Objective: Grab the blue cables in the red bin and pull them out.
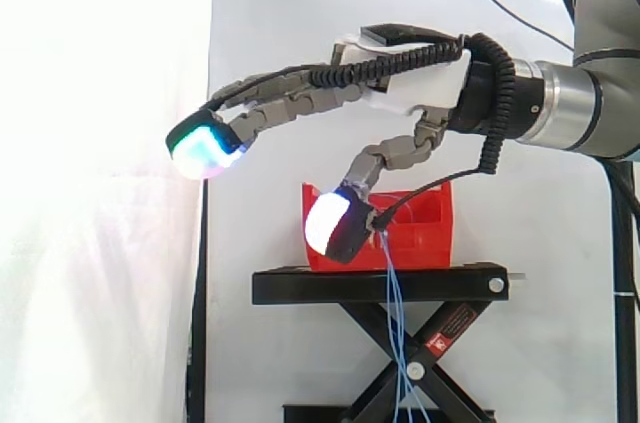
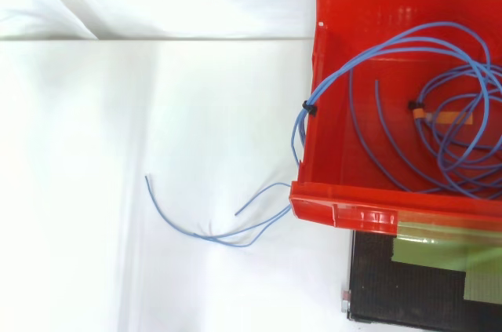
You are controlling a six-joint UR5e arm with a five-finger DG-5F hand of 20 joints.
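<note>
The red bin [image 2: 315, 151] holds a loose coil of thin blue cables [image 2: 439, 41]. A bundle of them, tied with a black tie [image 2: 308, 108], drapes over the bin's left wall, and its ends trail on the white surface [image 2: 204, 231]. In the side view the bin [image 1: 425, 238] stands on the black stand [image 1: 380, 286] and the cables [image 1: 397, 323] hang down past it. My hand [image 1: 420, 88] hovers above the bin, open. Its fingers stretch out to the left, beyond the bin, and hold nothing. Its thumb hangs down with the white pad [image 1: 335, 223] in front of the bin's left corner, beside the top of the hanging strands.
A scissor lift [image 1: 400, 373] carries the stand. Green tape [image 2: 447, 253] lies on the black stand top beside the bin. An orange tag [image 2: 423, 114] marks one cable in the coil. The white curtain [image 1: 100, 243] hangs to the left.
</note>
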